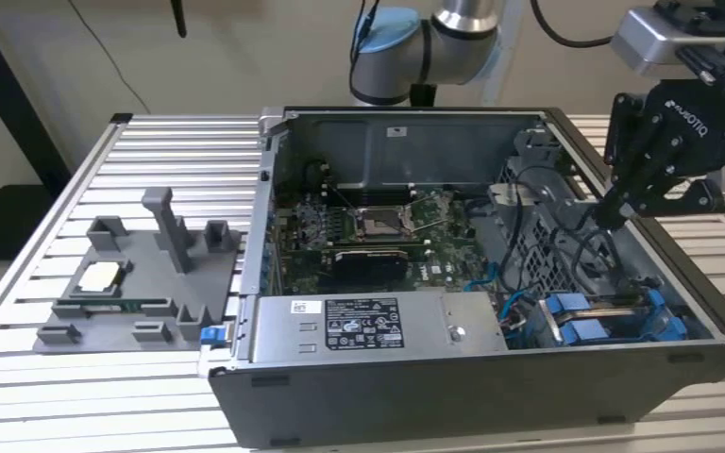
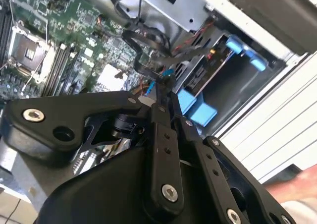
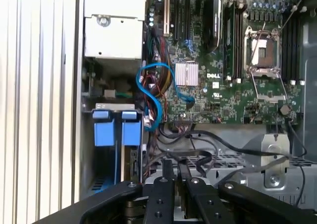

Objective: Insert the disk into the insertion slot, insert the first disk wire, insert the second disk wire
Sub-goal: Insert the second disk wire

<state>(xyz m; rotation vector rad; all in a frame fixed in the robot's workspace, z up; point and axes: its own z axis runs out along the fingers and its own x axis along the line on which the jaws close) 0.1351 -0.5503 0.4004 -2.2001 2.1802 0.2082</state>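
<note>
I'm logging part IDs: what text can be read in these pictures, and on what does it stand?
"DELL" on the motherboard and "ROBOTIQ" on the gripper can be read.
White label on the power-supply box: print too small to read.
White lettering on the body of the gripper: a maker's mark only.
White markings on the motherboard: apart from "DELL", mostly too small to read.

Even, diffuse light fills the exterior view, with soft shadow inside the computer case (image 1: 665,283) and a mild sheen on the ribbed worktop (image 1: 35,236). In the first wrist view the worktop's slats (image 3: 34,85) glare nearly white. In the second wrist view the gripper (image 2: 163,110) in the foreground looks sharp, and the motherboard (image 2: 74,35) behind is no crisper.
</note>
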